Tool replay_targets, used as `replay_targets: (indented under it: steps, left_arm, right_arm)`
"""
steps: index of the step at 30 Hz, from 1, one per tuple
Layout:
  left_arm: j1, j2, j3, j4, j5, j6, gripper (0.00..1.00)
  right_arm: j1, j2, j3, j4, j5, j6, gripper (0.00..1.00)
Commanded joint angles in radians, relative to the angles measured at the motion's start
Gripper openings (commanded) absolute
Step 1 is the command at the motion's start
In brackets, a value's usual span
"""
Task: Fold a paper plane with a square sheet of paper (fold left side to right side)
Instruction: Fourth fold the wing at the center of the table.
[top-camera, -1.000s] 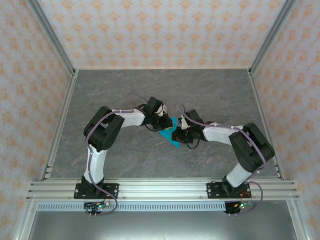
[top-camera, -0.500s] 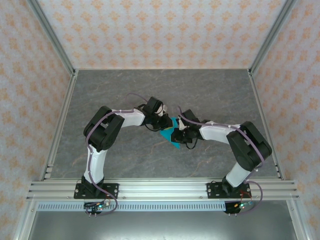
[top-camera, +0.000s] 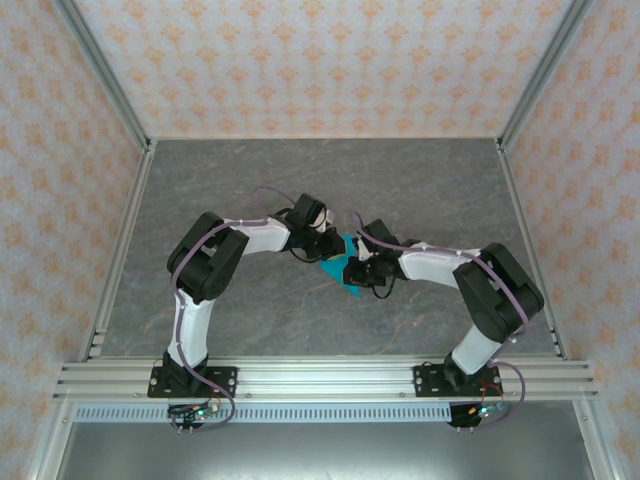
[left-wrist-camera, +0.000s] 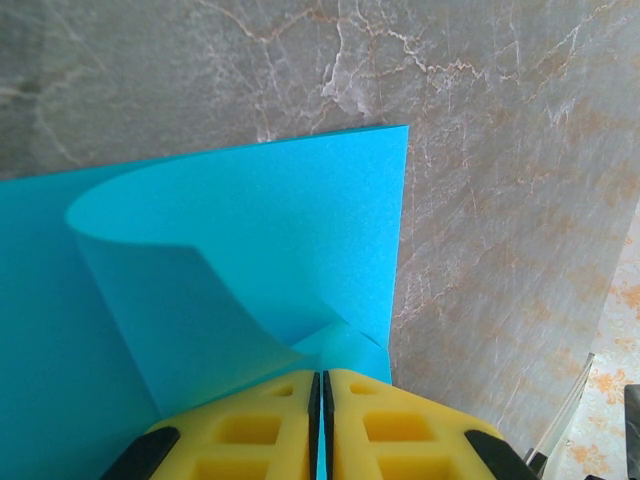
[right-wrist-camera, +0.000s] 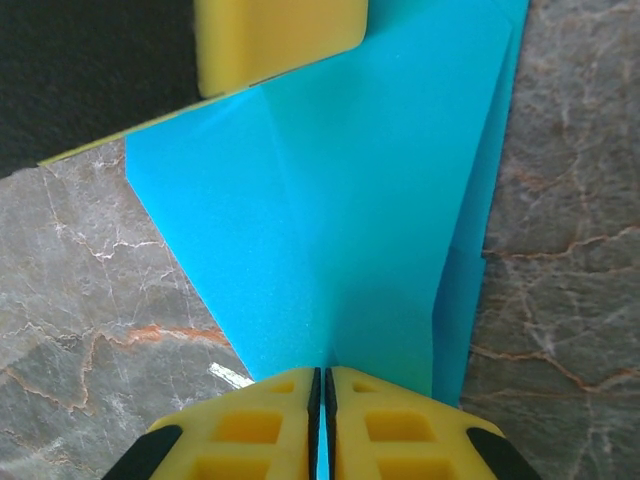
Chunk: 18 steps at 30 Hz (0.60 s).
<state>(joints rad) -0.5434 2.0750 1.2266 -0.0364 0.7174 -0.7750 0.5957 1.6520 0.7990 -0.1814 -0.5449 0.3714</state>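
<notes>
**Two closed grippers share one flimsy blue sheet at mid-table**

Grey marble-patterned table (top-camera: 250, 190) carries everything. The left arm (top-camera: 215, 255) and right arm (top-camera: 470, 280) bend inward over its middle until their wrists almost meet. Between them sits the blue paper sheet (top-camera: 343, 270), partly folded, with one pointed corner aimed at the near edge.

The left gripper (left-wrist-camera: 320, 385) has its yellow pads pressed together with a sliver of blue caught between them, so it is clamped on the sheet near a corner. Just beyond its pads, a curled flap (left-wrist-camera: 150, 260) rises off the flat layer in a soft, unpressed loop. The right gripper (right-wrist-camera: 320, 380) is likewise closed on the paper, its pads meeting where a faint crease (right-wrist-camera: 300, 220) runs away from it. A second layer (right-wrist-camera: 480, 250) peeks out along the sheet's right side. At the top of the right wrist view a yellow pad (right-wrist-camera: 280, 35) rests by the sheet's far edge; it is probably the left gripper's, though too little of it shows to be sure.

I judge the paper to be very light and limp. It will flop and curl rather than hold a shape until a crease is pressed flat, it should slide easily on the smooth stone, and it would likely tear if both arms pull apart. The best hold is a shallow pinch at an edge or corner, clear of the intended fold line, with one gripper anchoring while the other carries the left side over.
</notes>
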Motion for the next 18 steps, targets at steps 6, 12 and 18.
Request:
replay_targets:
  steps: [6, 12, 18]
  left_arm:
    - [-0.008, 0.034, -0.024, -0.104, -0.070, 0.037, 0.12]
    - [-0.008, 0.034, -0.025, -0.105, -0.073, 0.037, 0.12]
    - [-0.008, 0.031, -0.026, -0.107, -0.073, 0.039, 0.12]
  right_arm:
    - [0.012, -0.023, -0.036, -0.124, 0.017, -0.016, 0.13]
    - [0.015, -0.038, -0.069, -0.117, 0.005, -0.003, 0.12]
    - [0.015, -0.038, -0.081, -0.134, 0.014, -0.001, 0.10]
